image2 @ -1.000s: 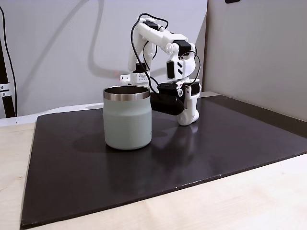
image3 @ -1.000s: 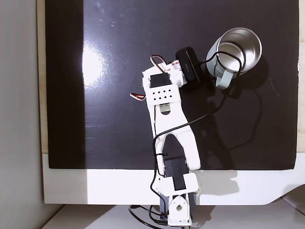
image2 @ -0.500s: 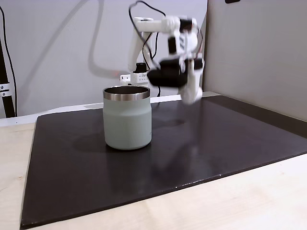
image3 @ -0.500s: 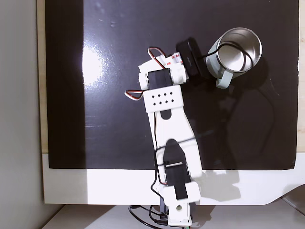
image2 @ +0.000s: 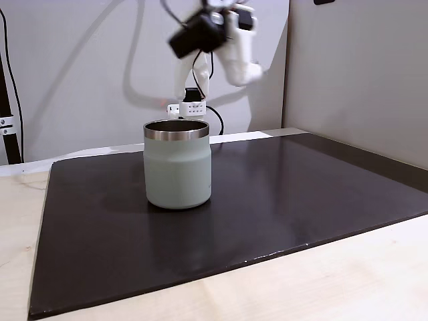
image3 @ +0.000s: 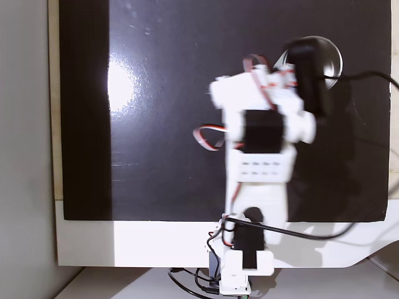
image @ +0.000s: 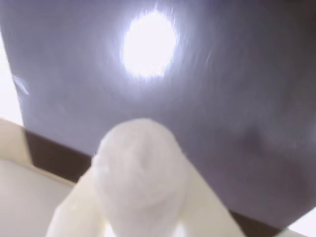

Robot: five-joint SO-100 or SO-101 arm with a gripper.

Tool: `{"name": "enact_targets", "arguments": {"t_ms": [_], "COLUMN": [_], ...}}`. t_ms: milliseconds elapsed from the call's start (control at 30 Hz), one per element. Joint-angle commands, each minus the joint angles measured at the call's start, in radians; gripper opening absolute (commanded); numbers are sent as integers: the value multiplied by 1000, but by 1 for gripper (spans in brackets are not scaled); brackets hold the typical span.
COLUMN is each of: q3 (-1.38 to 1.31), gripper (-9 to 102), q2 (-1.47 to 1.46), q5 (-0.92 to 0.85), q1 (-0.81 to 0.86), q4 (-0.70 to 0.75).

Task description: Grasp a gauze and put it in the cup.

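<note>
In the wrist view the white roll of gauze [image: 140, 177] sat low in the middle, pinched in the claw [image: 143, 217]. In a fixed view the green cup [image2: 178, 164] stood on the dark mat [image2: 267, 214], left of the middle.

One squat pale mint-green cylindrical cup with a steel rim [image2: 177, 164]. One small white soft roll of gauze [image: 140, 177], seen blurred in the wrist view. One white jointed robot arm [image3: 259, 180]. One dark glossy rectangular mat [image2: 267, 214], lying on one pale wooden surface [image2: 334, 281].
</note>
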Motion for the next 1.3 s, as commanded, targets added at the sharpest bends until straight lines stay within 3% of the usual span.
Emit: {"name": "enact_targets", "arguments": {"t_ms": [0,333,700,933,1000,1133,1267], "q3": [-57,-156,-515,-525,-525,-528,-526], "gripper": [0,0,1,2,5,30,38], "q2": [54,-124,-411,-426,-426,-422,-413], "q5": [-38,-95,-95,-94,-91,-83,-91], "q1": [124,302,322,328,331,339,339], "q4": [-11,-91,2,6,8,9,17]}}
